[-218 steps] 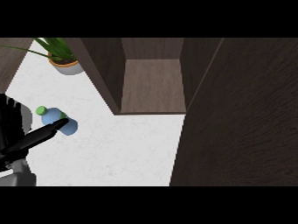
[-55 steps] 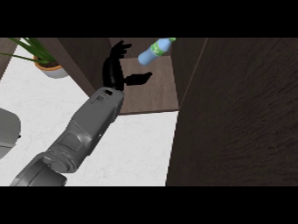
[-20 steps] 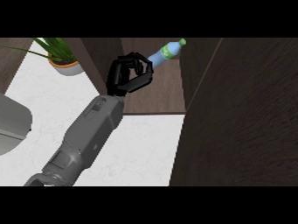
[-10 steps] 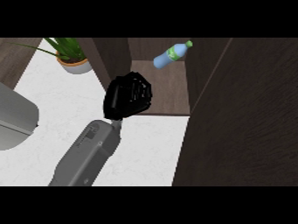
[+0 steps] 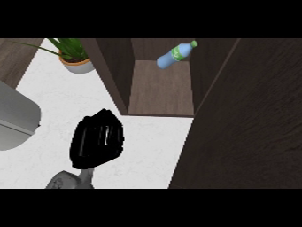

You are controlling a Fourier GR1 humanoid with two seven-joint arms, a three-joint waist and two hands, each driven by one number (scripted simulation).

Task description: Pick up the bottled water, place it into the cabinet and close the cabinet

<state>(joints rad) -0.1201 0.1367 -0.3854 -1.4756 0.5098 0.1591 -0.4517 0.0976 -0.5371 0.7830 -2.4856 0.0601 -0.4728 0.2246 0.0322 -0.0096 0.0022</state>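
A: One view only, head view. Bottled water sits inside the cabinet, up at the back of the open compartment, toward its right side.

B: Which way's it lying?

A: Tilted. Long axis runs diagonal, lower-left to upper-right in the view. Green cap end points upper-right, toward the cabinet's right inner wall; blue base end is lower-left. Green label band approx. mid-body.

B: Anything touching it?

A: No hand on it. Can't tell if it rests on the shelf or leans on the back wall.

B: Hands?

A: Left hand shows over the white tabletop, in front of the cabinet opening and well apart from the bottle. It's clenched, fingers curled in, nothing held. Grey forearm comes up from the lower edge below it. Right hand isn't in view.

B: Cabinet door?

A: Dark wood door stands open, filling the right side of the view.

B: Other stuff?

A: Potted plant on the tabletop, left of the cabinet. Grey rounded object at the left edge.
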